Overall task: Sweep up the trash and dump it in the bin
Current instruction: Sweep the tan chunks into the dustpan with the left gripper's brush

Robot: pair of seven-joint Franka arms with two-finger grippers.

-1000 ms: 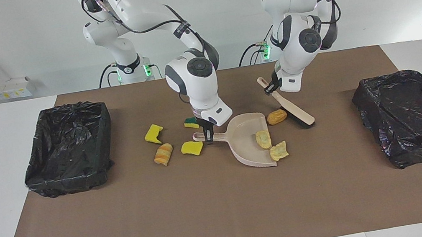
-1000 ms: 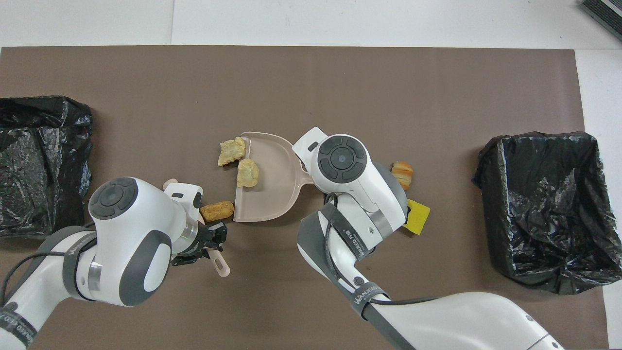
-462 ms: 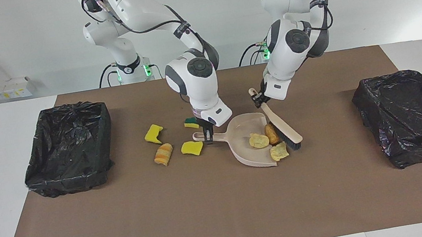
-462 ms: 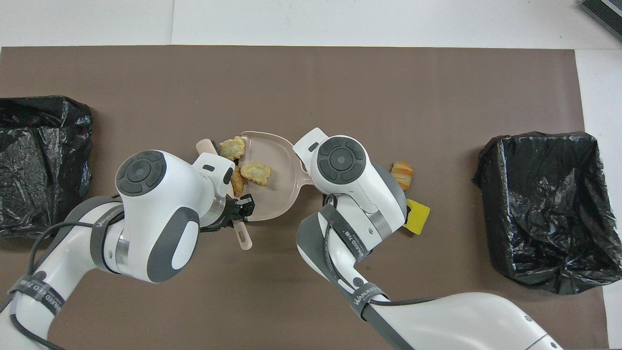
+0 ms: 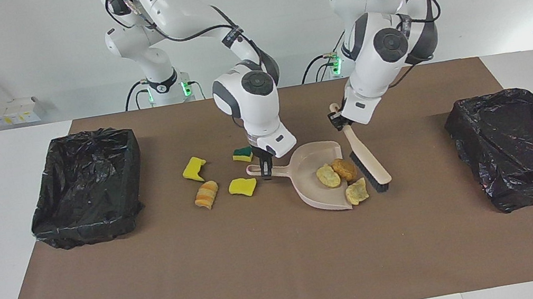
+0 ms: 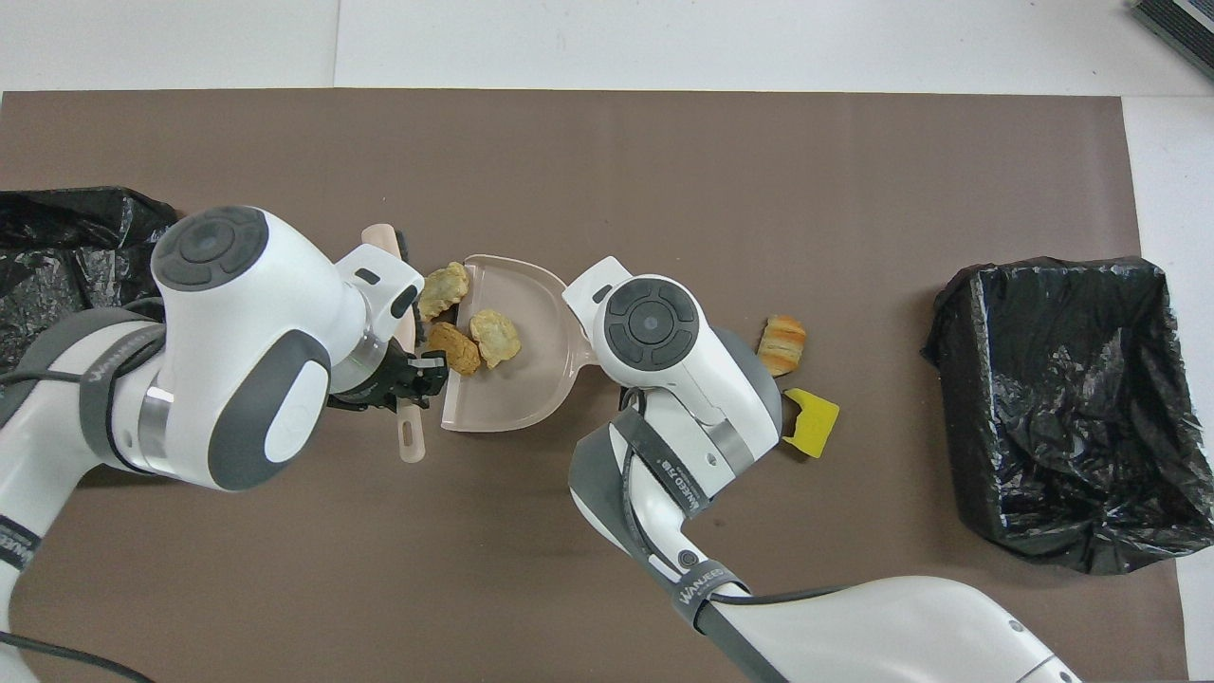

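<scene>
Beige dustpan (image 5: 315, 180) sits mid-frame on the brown tabletop (image 5: 285, 269), its handle clenched in the right claw (image 5: 265, 170). 2 tan lumps (image 5: 336, 172) lie inside it, 1 (image 5: 357, 192) at its lip. Left claw (image 5: 338, 120) grips the brush (image 5: 367, 159) beside them. 4 scraps (image 5: 220, 175) lie centre-left in the facing view.

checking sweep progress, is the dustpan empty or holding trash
Holding trash: two lumps lie in the dustpan; a third sits at its lip.
</scene>
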